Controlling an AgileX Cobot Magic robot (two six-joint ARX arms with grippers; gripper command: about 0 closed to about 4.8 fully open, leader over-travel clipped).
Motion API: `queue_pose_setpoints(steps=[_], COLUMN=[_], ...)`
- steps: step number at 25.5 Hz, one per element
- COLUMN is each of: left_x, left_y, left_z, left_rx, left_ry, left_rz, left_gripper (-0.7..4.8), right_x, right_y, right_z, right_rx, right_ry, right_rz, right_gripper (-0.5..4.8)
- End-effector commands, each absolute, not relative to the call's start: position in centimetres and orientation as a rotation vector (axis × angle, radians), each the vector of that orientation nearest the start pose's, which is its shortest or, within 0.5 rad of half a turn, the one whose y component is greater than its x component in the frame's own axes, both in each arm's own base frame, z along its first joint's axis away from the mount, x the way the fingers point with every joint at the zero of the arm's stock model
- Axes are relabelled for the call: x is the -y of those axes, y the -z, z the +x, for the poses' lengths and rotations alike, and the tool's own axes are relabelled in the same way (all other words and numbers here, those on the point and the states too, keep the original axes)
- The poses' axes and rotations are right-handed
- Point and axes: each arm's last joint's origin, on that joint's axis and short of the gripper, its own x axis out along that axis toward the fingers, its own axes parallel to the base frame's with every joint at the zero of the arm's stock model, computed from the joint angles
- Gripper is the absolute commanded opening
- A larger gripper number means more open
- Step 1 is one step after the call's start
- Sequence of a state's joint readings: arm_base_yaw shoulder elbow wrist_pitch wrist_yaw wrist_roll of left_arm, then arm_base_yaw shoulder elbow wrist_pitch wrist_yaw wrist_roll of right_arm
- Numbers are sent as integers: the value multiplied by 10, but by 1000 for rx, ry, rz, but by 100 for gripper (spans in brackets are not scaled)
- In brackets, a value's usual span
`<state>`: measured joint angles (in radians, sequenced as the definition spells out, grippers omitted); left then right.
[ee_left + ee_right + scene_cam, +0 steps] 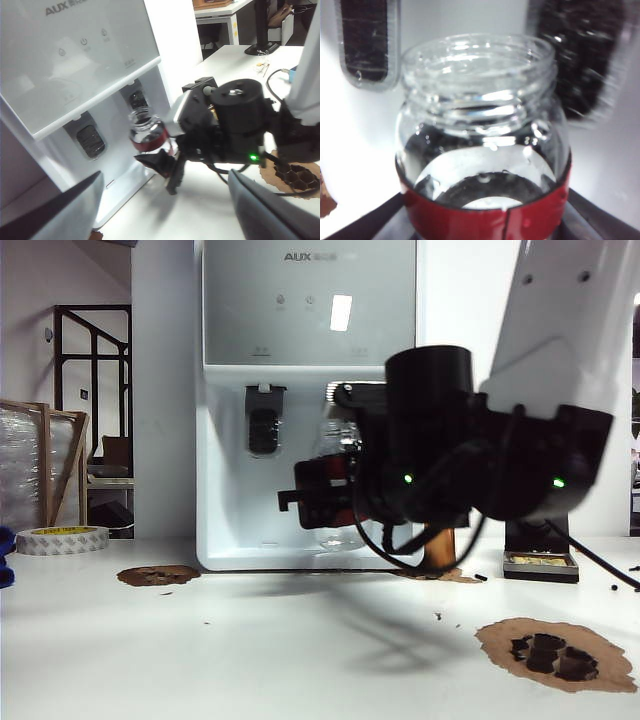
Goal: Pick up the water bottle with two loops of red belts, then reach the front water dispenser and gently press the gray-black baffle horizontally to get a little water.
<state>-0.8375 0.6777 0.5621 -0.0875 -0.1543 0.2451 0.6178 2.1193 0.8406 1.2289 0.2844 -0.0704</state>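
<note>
The water bottle (338,445), clear glass with a dark red band (485,215), hangs upright above the table inside the recessed bay of the white water dispenser (235,510). My right gripper (322,492) is shut on its lower body, and its dark fingers (367,222) flank the red band. The gray-black baffle (585,55) stands just behind and beside the bottle's open mouth (140,116), and whether they touch cannot be told. My left gripper (165,205) hovers back from the dispenser, wide open and empty. It is outside the exterior view.
The matching left paddle (264,420) sits beside the bottle. A tape roll (62,538) lies at the far left. Brown patches (158,575) mark the table, one with dark pieces (555,652). A copper-brown cylinder (438,545) and a black stand (540,552) are right of the dispenser.
</note>
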Motion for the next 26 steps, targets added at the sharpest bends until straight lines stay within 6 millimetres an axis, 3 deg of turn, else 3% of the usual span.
queue_pose_setpoints(steps=[1, 10, 14, 20, 26], left_x=[115, 115, 115, 115, 115], left_y=[-283, -283, -283, -283, -283], left_z=[110, 110, 110, 110, 110], left_rx=[-87, -88, -87, -89, -90], left_ry=[699, 699, 699, 703, 709], left_rz=[333, 334, 333, 334, 334], left_gripper=[400, 400, 400, 400, 400], right_x=[-206, -203, -197, -188, -190], right_y=[-111, -118, -135, -153, -155], right_z=[304, 283, 263, 237, 225], right_rx=[38, 42, 67, 122, 112], right_ry=[-322, -380, -457, -770, -1089], right_rz=[-25, -21, -21, -29, -6], right_gripper=[155, 155, 155, 155, 155])
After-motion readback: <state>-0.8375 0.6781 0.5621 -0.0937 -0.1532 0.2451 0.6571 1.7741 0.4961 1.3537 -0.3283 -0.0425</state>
